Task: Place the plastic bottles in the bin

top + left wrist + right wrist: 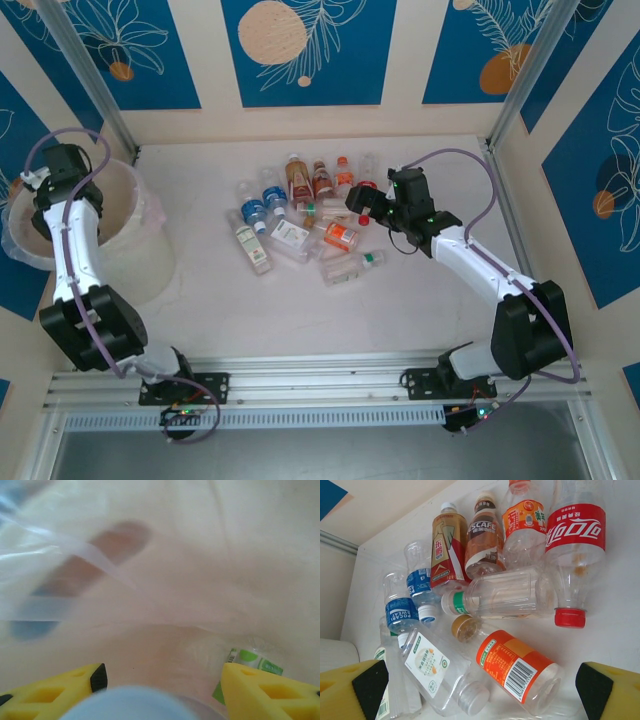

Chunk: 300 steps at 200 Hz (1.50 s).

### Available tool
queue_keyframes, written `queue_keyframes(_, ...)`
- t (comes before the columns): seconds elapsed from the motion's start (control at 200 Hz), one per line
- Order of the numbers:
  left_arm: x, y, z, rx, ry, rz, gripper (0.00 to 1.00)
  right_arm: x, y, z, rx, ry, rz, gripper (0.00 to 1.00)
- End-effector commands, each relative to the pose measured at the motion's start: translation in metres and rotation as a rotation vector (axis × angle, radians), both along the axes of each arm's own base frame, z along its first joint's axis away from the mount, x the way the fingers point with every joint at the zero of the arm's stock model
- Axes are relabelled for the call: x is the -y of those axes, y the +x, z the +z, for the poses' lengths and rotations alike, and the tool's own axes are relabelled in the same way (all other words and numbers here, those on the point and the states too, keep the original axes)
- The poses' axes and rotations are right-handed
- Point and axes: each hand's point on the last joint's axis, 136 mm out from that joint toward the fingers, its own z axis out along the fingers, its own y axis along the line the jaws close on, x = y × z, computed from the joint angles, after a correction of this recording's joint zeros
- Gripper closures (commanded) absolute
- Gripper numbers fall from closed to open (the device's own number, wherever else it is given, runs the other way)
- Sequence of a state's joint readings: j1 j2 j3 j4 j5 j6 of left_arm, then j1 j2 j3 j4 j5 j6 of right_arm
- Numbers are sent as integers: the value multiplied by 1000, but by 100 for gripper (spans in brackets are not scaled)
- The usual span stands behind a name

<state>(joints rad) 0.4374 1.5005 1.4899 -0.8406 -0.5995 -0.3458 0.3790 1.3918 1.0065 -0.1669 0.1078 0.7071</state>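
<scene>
Top view: plastic bottles (300, 220) lie in a loose pile mid-table, well apart from the bin (140, 255) at the left edge. Clear liner (15, 245) bulges over the bin's rim. The left arm's wrist hangs over the bin mouth and hides the fingers below it.

Left wrist view: left gripper (161, 677) is inside the bin, its yellow fingers standing apart. A blurred pale-blue shape (125, 702) sits between them, cut off by the bottom edge. Cannot tell what it is, nor whether the fingers grip it. A green-labelled bottle (255, 661) lies on the bin floor, half hidden by the right-hand finger. Behind a liner fold there is a smeared red-brown and blue form, too blurred to name.

Right wrist view: right gripper (481, 686) hovers over the pile, jaws spread wide and holding nothing. Directly below lies an orange-labelled bottle with barcode (515, 667), beside a white-labelled bottle (437, 667). Further off are a red-capped cola bottle (576, 527) and a Nescafe bottle (484, 540), the cola's base cropped. A bottle at lower left is partly covered by the finger.
</scene>
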Motion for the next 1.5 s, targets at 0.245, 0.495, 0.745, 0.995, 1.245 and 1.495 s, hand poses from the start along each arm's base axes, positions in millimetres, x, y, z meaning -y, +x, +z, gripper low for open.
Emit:
queue_keyframes(0.245, -1, -8, 0, -21, -30, 24, 16, 3, -4, 8, -16, -20, 3, 2)
queue_keyframes(0.495, 31, -1, 59, 185, -15, -104, 9, 10, -7, 2, -21, -38, -23, 2)
queue_keyframes(0.745, 124, 24, 123, 442, 52, -426, 0, 38, -23, -31, -149, -170, -112, 0)
queue_keyframes(0.995, 273, 61, 139, 734, -351, -1003, 0, 51, -64, -65, -385, -145, -264, 0)
queue_keyframes(1.245, 368, 50, 121, 864, -693, -1378, 0, 47, -86, -109, -614, 77, -556, 0)
queue_keyframes(1.495, 368, 38, 87, 813, -720, -1364, 0, 33, -82, -139, -693, 176, -700, 5)
